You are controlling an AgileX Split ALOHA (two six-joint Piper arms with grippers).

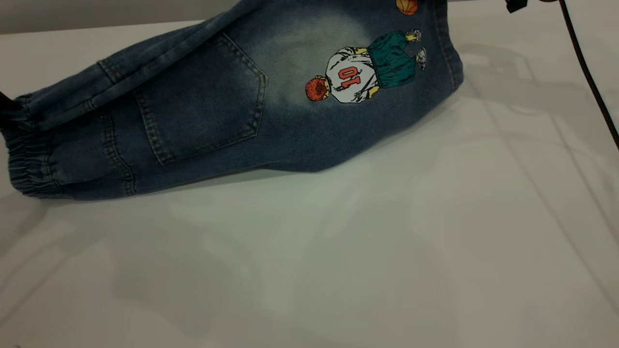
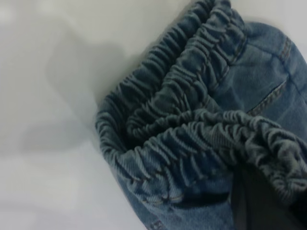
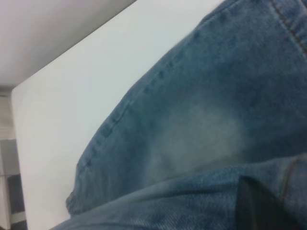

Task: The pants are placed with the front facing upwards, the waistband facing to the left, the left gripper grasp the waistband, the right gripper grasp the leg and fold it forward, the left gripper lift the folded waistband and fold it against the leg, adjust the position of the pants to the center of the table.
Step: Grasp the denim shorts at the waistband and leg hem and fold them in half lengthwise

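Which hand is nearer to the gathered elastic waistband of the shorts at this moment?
Left. The left hand sits right at the waistband, a dark finger showing beside the ruffled elastic. The right hand is at the leg, the shorts' opposite end.

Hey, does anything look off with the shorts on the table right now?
Yes. The pants sit askew toward the table's far left, back side up showing the number 10 print, and the waistband is bunched and doubled.

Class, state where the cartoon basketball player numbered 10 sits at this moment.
In the exterior view, the cartoon basketball player lies sideways on the pants towards their right end, right of the back pocket, below an orange basketball.
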